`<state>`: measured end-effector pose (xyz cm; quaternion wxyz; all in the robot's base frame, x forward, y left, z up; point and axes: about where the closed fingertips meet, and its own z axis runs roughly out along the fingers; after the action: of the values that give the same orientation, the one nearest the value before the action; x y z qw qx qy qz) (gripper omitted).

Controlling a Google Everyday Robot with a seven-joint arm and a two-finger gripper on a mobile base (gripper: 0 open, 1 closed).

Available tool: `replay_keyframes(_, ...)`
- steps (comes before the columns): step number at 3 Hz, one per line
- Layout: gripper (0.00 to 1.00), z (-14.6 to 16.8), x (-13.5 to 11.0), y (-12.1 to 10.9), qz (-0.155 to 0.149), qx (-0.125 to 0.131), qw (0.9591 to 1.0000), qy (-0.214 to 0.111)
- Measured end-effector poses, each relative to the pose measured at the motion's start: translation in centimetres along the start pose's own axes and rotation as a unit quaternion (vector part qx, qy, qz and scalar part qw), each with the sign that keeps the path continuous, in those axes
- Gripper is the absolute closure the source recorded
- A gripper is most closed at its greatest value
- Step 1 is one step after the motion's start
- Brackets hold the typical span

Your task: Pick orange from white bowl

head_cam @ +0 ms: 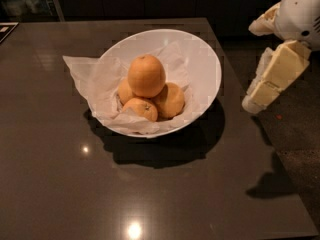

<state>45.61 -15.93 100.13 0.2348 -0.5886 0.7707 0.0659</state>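
The white bowl (202,59) stands on the dark table, lined with crinkled white paper that sticks out over its left rim. The orange (146,75), the largest fruit, sits on top of three smaller oranges (169,100) in the middle of the bowl. My gripper (265,84) is cream-coloured and hangs at the right edge of the view, beyond the table's right edge. It is to the right of the bowl, apart from it, and holds nothing that I can see.
The dark glossy table (60,174) has its right edge just right of the bowl, with speckled floor (300,149) beyond it. Ceiling lights reflect on the table near the front. Dark cabinets run along the back.
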Motion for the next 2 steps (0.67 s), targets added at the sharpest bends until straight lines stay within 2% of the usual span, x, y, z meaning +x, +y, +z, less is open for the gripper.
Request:
replay_keyframes(1,0.0,1.64,-2.79,0.32,-0.005,-0.057,0.998,-0.026)
replay_keyframes(2,0.0,1.85,-2.95,0.46,-0.007,-0.065,0.9975,-0.027)
